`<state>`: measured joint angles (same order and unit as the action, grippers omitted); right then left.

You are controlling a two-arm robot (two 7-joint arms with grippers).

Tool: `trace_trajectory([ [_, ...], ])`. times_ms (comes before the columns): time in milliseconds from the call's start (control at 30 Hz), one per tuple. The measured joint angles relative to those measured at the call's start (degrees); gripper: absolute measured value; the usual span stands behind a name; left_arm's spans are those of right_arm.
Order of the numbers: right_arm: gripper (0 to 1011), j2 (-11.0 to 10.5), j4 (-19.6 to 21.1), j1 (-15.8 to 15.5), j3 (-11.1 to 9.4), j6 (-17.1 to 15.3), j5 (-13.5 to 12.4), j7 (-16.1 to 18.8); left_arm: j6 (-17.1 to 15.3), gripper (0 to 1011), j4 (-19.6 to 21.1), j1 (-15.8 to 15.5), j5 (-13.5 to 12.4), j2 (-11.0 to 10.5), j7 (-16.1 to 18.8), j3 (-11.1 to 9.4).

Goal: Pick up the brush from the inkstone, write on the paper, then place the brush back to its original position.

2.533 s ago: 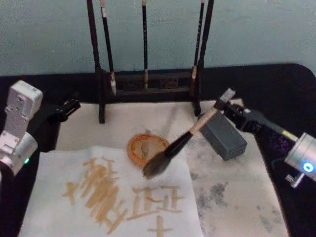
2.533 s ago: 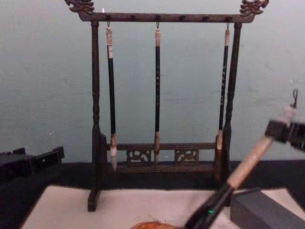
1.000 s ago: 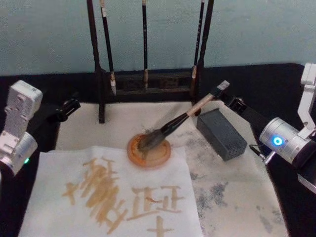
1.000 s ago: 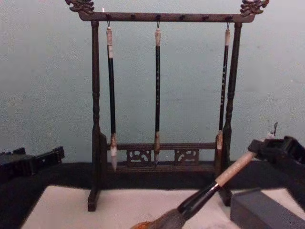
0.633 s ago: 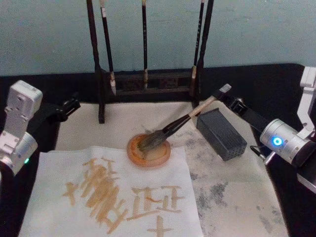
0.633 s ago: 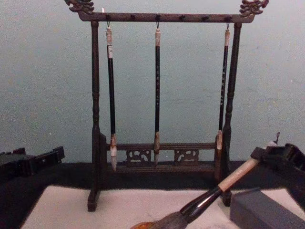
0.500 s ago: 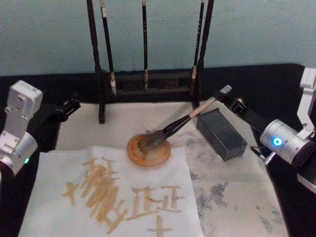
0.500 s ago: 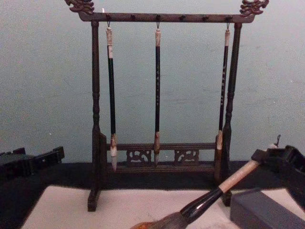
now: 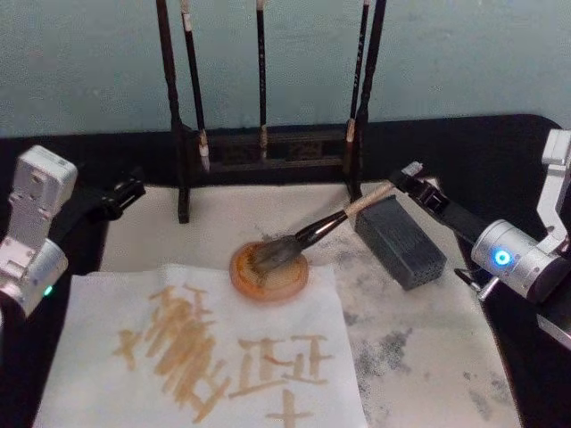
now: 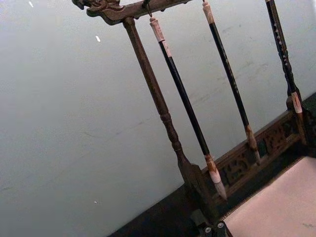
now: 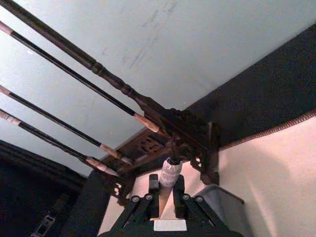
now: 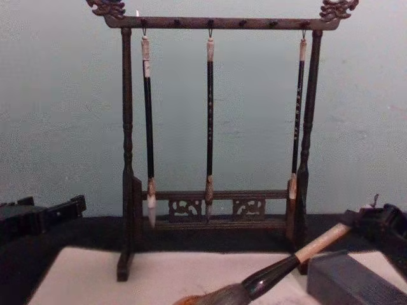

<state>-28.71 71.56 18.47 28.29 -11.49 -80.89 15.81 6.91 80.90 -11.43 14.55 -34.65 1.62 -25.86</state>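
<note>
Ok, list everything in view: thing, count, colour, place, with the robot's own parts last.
brush: one, beige and black, bristles in the dish, handle slanting over the grey block
dish: one, orange-brown, centre of the mat
paper: one, off-white with tan strokes, front left
grey block: one, right of the dish
rack: one, dark wood, at the back
thin brushes: three, black, hanging from the rack
mat: one, cream, ink-smudged
right gripper: black, shut on the brush's top
left gripper: black, parked at left

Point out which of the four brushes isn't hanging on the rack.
The thick brush with the beige handle: it slants, bristles in the round orange dish, its top in the right gripper. The three thin ones hang upright on the rack.
</note>
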Motion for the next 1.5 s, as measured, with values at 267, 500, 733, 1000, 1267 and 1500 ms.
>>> trace_trajectory([
  [267,163,0.07,-0.78,0.31,0.03,-0.61,-0.78,-1.05,0.00,1002,0.00,0.00,0.00,0.00,0.00,0.00],
  [500,163,0.06,-1.22,0.53,0.22,-1.17,-1.66,-2.13,0.00,1002,0.00,0.00,0.00,0.00,0.00,0.00],
  [733,164,-0.17,-1.56,0.74,0.33,-1.87,-2.66,-3.46,0.00,1002,0.00,0.00,0.00,0.00,0.00,0.00],
  [1000,164,-0.33,-2.49,1.26,0.78,-2.89,-4.43,-4.47,0.00,1002,0.00,0.00,0.00,0.00,0.00,0.00],
  [1267,164,-0.39,-3.12,1.66,1.34,-3.20,-5.71,-5.17,0.00,1002,0.00,0.00,0.00,0.00,0.00,0.00],
  [1500,164,-0.54,-3.34,1.89,1.64,-3.35,-6.21,-5.44,0.00,1002,0.00,0.00,0.00,0.00,0.00,0.00],
])
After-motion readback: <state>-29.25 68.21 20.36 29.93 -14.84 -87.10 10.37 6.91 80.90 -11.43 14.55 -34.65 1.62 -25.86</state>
